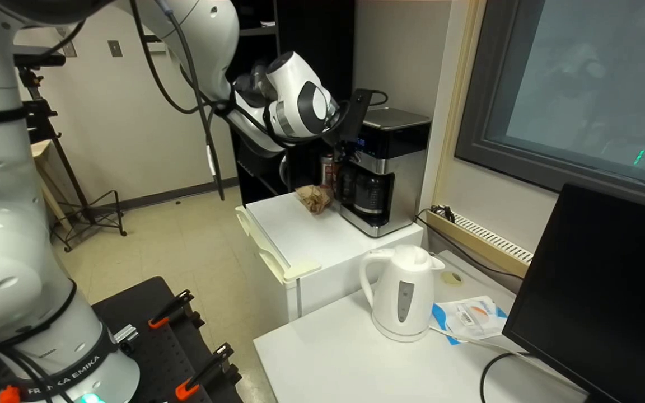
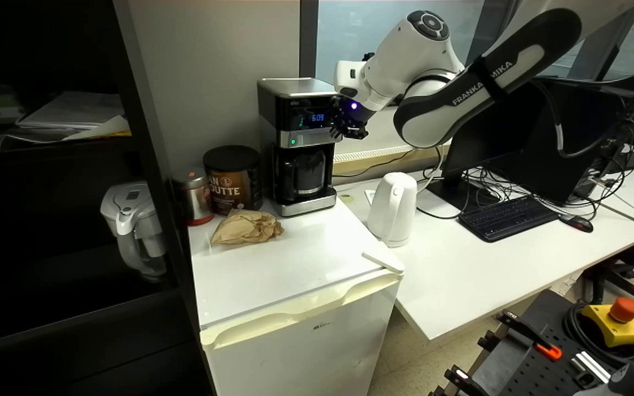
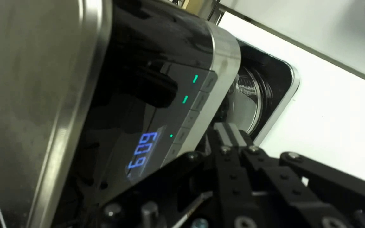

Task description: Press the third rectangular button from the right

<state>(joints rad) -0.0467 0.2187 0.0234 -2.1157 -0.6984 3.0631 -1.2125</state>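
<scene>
The coffee maker (image 3: 223, 47) stands on the white mini fridge, with its blue display (image 3: 143, 150) lit. It also shows in both exterior views (image 1: 412, 179) (image 2: 295, 96). In the wrist view a slanted row of grey rectangular buttons runs along the silver strip. The third button from the right (image 3: 190, 118) is in plain sight; the rightmost button (image 3: 209, 81) is at the top. My gripper (image 3: 230, 134) is shut and empty, its fingertips in front of the strip and beside the button row. It is also near the panel in both exterior views (image 1: 350, 155) (image 2: 344, 132). Contact is unclear.
A crumpled paper bag (image 2: 246, 226) and a coffee can (image 2: 233, 179) stand left of the coffee maker on the fridge (image 2: 273, 275). A white kettle (image 1: 409, 291) stands on the lower desk. A monitor (image 1: 602, 291) is farther along the desk.
</scene>
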